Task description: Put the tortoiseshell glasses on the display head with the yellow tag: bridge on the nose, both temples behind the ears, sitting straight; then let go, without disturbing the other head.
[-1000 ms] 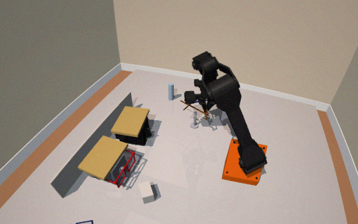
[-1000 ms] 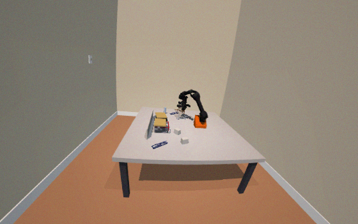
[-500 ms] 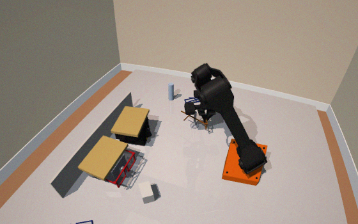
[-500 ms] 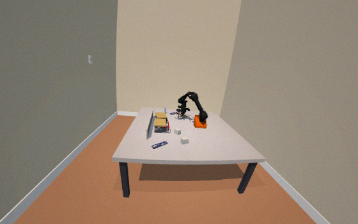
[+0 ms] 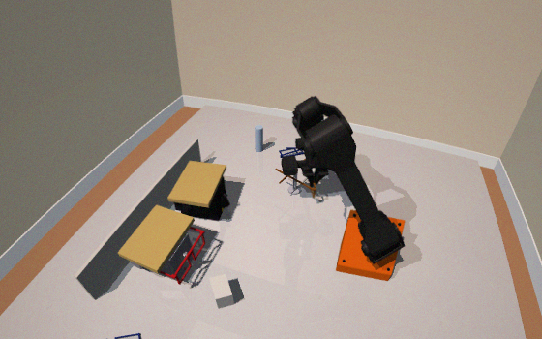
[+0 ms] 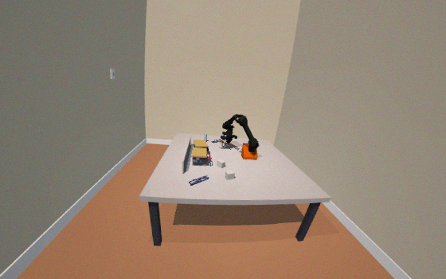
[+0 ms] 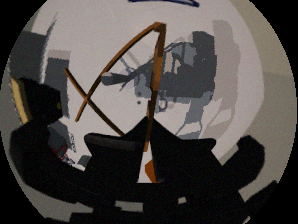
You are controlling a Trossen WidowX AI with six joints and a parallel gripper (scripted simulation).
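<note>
My gripper [image 5: 313, 178] [image 6: 228, 141] [image 7: 148, 119] is shut on the tortoiseshell glasses [image 5: 314, 190] [image 7: 157, 75], near the back of the table. In the wrist view they rise from the fingertips, with the brown temples crossing at the left. The black display head [image 5: 212, 210] [image 7: 42, 102] stands left of the gripper under a tan board; a yellow spot shows on it in the wrist view. Its face is mostly hidden. The other head [image 5: 175, 254] is grey, under the nearer board, with red glasses [image 5: 179, 279] [image 6: 209, 156] at its front.
Tan boards [image 5: 197, 183] [image 5: 156, 237] overhang both heads, with a grey panel [image 5: 135, 228] [image 6: 187, 155] behind. Blue glasses [image 5: 286, 153] [image 6: 216, 141] lie beyond the gripper, near a blue cylinder [image 5: 258, 138] [image 6: 205, 137]. Other blue glasses [image 6: 199, 178] and pale blocks [image 6: 221, 163] [image 6: 230, 175] are at the front.
</note>
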